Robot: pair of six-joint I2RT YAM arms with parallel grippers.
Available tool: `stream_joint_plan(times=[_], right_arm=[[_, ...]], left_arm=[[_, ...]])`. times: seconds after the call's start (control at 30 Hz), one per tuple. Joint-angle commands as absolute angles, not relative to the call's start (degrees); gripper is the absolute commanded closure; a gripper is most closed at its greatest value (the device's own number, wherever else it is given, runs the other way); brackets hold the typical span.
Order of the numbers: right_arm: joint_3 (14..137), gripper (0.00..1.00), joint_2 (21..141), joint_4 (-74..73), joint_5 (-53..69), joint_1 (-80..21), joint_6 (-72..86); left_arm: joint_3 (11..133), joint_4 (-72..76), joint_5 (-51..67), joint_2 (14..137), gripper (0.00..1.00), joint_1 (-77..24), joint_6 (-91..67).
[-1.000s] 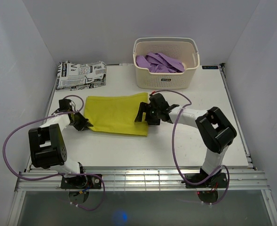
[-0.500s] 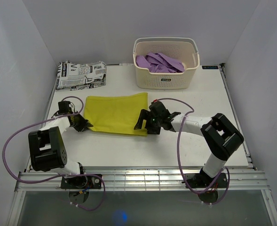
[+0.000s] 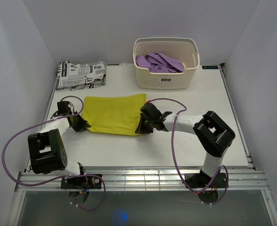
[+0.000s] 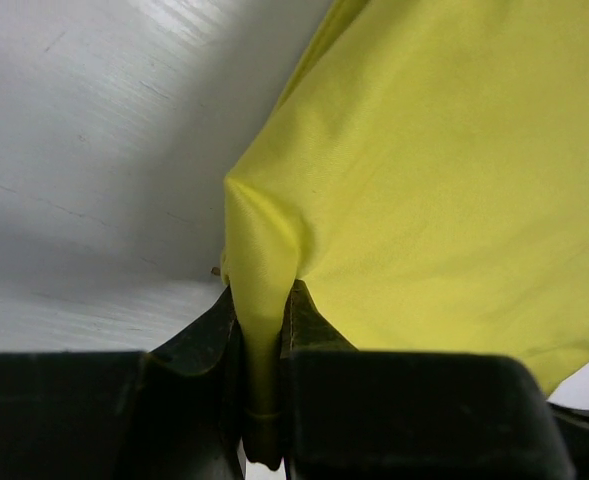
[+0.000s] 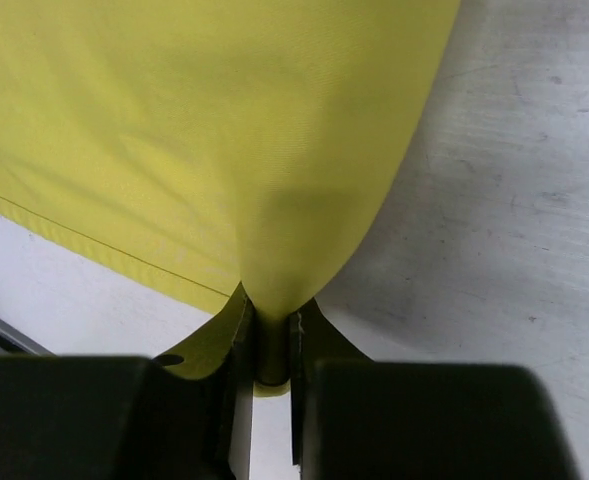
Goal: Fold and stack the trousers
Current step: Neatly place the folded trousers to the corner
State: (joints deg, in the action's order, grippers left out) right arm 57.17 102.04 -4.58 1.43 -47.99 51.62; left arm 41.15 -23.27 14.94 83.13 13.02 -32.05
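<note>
I have both near corners of the trousers (image 3: 114, 114) pinched. The left gripper (image 4: 264, 320) is closed on a tuck of yellow cloth at the near-left corner, and the right gripper (image 5: 271, 335) is closed the same way on the near-right one. The trousers lie as a flat folded panel on the table (image 3: 199, 141), left of centre and closer to its far edge. I judge this to be the start of moving the whole folded panel far-left, towards the newspaper-print garment: I need to move both corners evenly. The white basket (image 3: 165, 81) holding the purple garment (image 3: 159, 62) stands at the far edge, just beyond the panel's far-right corner, so I'd watch the right arm there. The newspaper-print garment (image 3: 80, 75) sits in the far-left corner, apart from the panel and probably where the stack goes
</note>
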Motion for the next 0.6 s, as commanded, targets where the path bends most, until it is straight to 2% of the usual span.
stream_joint_plan(times=[0.0, 0.27, 0.57], right_arm=[[60.37, 0.92, 100.73, -11.52, -6.32, -48.25, 44.05], [70.39, 0.92, 99.84, -9.76, -12.72, -52.29, 31.3], [81.37, 0.92, 102.57, -4.49, -17.4, -54.4, 17.51]], left_arm=[[44.02, -25.84, 10.19, 81.39, 1.0, 13.8, -20.51], [46.58, -23.65, 9.75, 68.14, 1.0, 13.8, -4.84], [53.25, -19.26, 10.19, 64.69, 1.0, 15.64, -0.79]])
